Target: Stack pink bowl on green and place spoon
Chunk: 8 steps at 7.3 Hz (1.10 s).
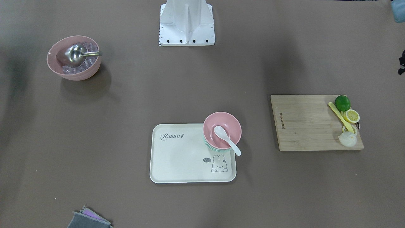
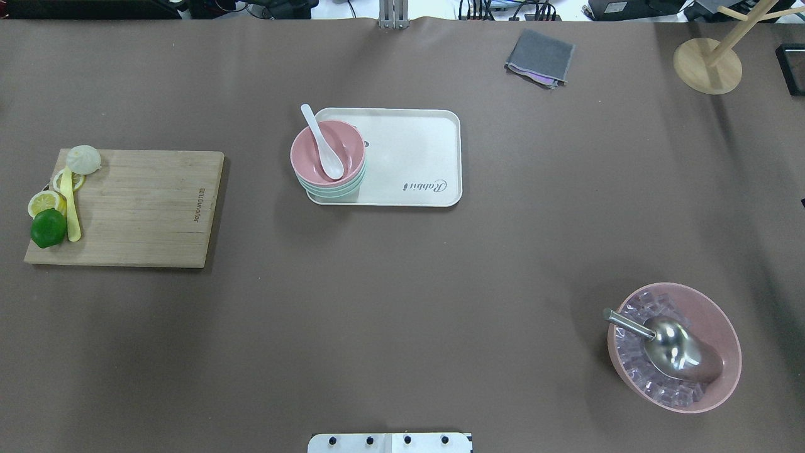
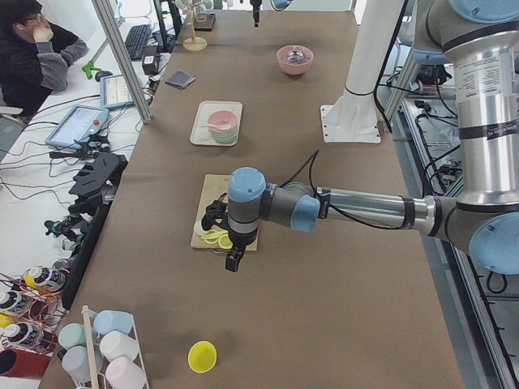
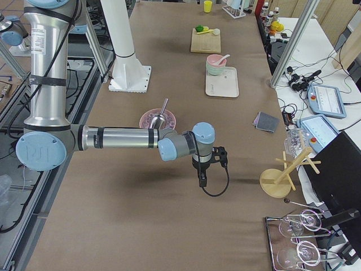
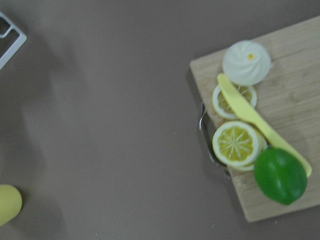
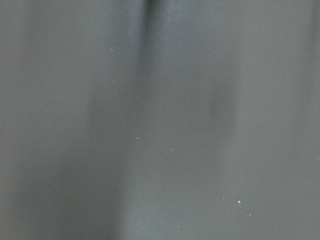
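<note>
**Inspector:** State the position of the task items.

**Recorder:** The pink bowl (image 2: 343,135) sits nested in the green bowl (image 2: 330,192), which tops a short stack of like bowls. The stack stands upright at the end of the cream tray (image 2: 415,145) on the robot's left side, and its rim overlaps that end's edge.

**Inspector:** And the spoon?

**Recorder:** The white spoon (image 2: 324,148) lies in the pink bowl, head down on the bowl floor. Its long axis runs diagonally. The handle leans on the far rim and points away from the robot and slightly to its left, its tip overhanging the tray's corner.

**Inspector:** Arm poses?

**Recorder:** Both arms are well apart from the tray. The left forearm reaches level across the table and the wrist turns down. The left gripper (image 3: 233,261) points at the table just off the end of the cutting board (image 2: 138,207). Its wrist camera looks down on the lime (image 5: 280,175), lemon slices and yellow knife at that end. The right forearm is also level, and the right gripper (image 4: 202,180) points down over bare table, near the larger pink bowl (image 2: 710,321) with ice and a metal scoop (image 2: 673,343).

**Inspector:** Gripper condition?

**Recorder:** Each gripper shows only in a side view. I cannot tell whether either is spread or closed. Nothing is seen in either one, and neither touches any item.
</note>
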Available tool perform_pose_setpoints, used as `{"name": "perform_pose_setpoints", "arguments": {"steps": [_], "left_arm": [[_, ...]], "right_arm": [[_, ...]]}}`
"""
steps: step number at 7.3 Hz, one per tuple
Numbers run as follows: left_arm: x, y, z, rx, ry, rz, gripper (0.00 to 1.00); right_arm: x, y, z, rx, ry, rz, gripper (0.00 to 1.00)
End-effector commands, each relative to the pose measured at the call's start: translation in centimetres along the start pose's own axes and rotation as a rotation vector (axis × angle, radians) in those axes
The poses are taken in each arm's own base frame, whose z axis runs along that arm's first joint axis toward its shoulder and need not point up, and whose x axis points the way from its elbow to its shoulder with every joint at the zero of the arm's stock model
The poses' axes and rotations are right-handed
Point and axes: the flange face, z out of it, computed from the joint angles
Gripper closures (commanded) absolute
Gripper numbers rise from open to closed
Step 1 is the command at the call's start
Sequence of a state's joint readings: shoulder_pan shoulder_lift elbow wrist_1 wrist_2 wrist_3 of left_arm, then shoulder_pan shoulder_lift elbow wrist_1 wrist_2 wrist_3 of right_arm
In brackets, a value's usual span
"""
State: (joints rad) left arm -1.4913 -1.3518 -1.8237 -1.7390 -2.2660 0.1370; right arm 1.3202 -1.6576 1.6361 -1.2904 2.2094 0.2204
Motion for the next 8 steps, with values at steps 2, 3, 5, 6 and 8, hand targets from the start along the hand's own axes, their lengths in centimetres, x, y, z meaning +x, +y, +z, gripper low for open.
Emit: {"name": "perform_pose_setpoints", "arguments": {"steps": [2,3,5,6,8], "left_arm": [[-4.0,6.4,1.6,-0.047,0.024,-0.052,0.02],[-3.9,7.3,1.8,-0.043,0.049,-0.063,0.02],[-3.4,5.9,1.5,-0.099,0.106,-0.217,0.02],[-3.2,5.7,1.2,-0.104,0.103,-0.313,0.02],[-2.9,5.6,0.9,-0.102,0.095,-0.415,0.02]], "right_arm": [[1.5,-0.1,-3.8,-0.015,-0.094,0.091,0.0],[1.0,0.1,-5.3,-0.039,-0.089,0.089,0.0],[1.4,1.4,-8.2,-0.065,-0.077,0.092,0.0],[2.0,1.9,-8.3,-0.066,-0.071,0.105,0.0],[3.5,2.9,-8.5,-0.063,-0.046,0.136,0.0]]}}
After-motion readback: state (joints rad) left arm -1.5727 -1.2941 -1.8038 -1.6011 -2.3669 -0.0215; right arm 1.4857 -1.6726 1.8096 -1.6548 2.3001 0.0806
